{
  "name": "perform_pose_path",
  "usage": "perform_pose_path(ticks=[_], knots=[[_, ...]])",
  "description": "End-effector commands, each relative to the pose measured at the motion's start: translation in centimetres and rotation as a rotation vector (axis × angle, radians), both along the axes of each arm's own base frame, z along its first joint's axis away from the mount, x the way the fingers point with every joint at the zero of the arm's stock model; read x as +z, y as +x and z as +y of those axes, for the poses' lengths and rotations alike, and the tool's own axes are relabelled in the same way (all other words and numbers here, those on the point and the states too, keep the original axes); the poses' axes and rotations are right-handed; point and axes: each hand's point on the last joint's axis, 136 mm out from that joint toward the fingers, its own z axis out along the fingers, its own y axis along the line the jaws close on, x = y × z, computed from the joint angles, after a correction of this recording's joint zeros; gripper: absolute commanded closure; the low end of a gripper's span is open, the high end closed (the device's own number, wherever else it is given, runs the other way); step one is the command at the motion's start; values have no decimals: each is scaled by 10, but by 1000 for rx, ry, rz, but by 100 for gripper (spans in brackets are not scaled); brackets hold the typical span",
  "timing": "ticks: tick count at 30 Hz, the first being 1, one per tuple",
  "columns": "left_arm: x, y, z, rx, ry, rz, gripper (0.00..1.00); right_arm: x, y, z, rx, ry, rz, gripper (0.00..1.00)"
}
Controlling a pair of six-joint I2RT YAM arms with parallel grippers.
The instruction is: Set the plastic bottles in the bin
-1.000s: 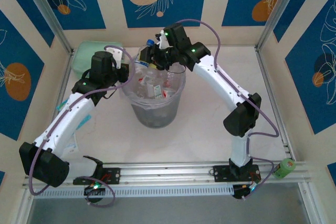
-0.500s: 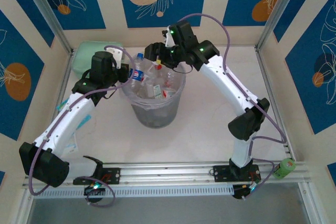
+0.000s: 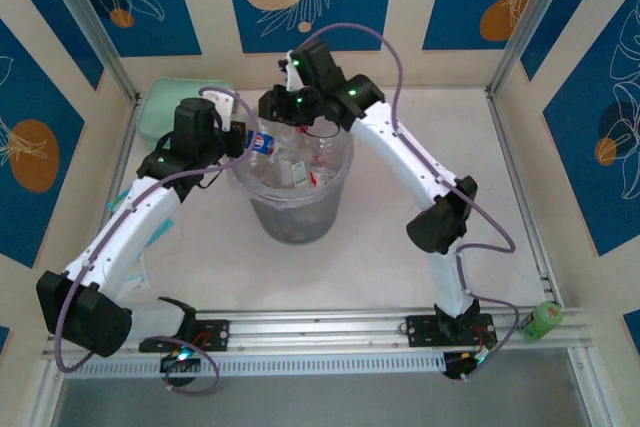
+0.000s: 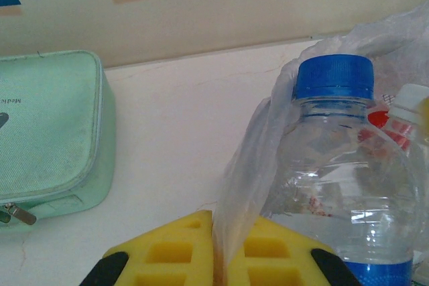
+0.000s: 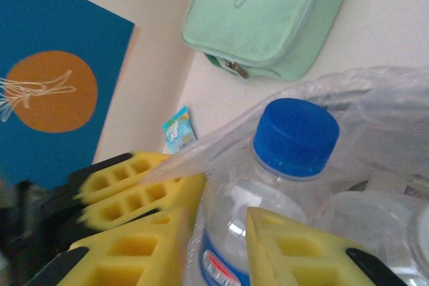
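Closing beside a blue-capped bottle (image 5: 295, 140) just below its neck, the right gripper (image 5: 216, 249) is at the far-left rim of the bin (image 3: 290, 212), by other bottles (image 3: 305, 162) lying inside, while the left gripper (image 4: 218, 254) is pinched tight on the bag liner (image 4: 247, 159) right beside it.

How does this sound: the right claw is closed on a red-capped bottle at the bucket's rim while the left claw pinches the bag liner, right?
Not quite: the cap is blue, not red, as the right wrist view shows. And the right claw is still closing beside that bottle at the bucket's rim while the left claw pinches the bag liner.
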Motion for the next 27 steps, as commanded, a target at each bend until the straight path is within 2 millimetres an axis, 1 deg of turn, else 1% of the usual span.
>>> perform_pose_path(ticks=[1, 3, 5, 6, 7, 11, 13, 16, 19, 21, 24, 27], knots=[[-34, -11, -3, -18, 47, 107, 100, -24, -2, 6, 15, -49, 46, 73], [-35, -11, -3, -17, 48, 107, 100, -37, -3, 7, 12, -66, 77, 74], [-35, -11, -2, -16, 51, 106, 100, -39, -4, 8, 9, -63, 81, 74], [-34, -11, -2, -14, 52, 105, 100, -35, -5, 8, 9, -54, 72, 74], [-34, -11, -2, -13, 52, 103, 100, -30, -5, 7, 10, -47, 61, 74], [-34, -11, -1, -12, 57, 103, 100, 10, -10, -2, 9, 4, -16, 74], [-35, -11, -1, -12, 59, 105, 100, 31, -15, -8, 6, 25, -59, 73], [-35, -11, -1, -11, 61, 105, 100, 54, -20, -24, -9, 46, -104, 70], [-33, -11, 0, -11, 59, 99, 100, 70, -23, -47, -46, 66, -134, 67], [-31, -12, 0, -11, 57, 96, 100, 73, -22, -67, -87, 76, -140, 65], [-29, -12, -1, -13, 54, 91, 100, 73, -18, -105, -178, 101, -151, 60], [-27, -13, -1, -18, 50, 88, 100, 66, -14, -151, -286, 123, -132, 56]])
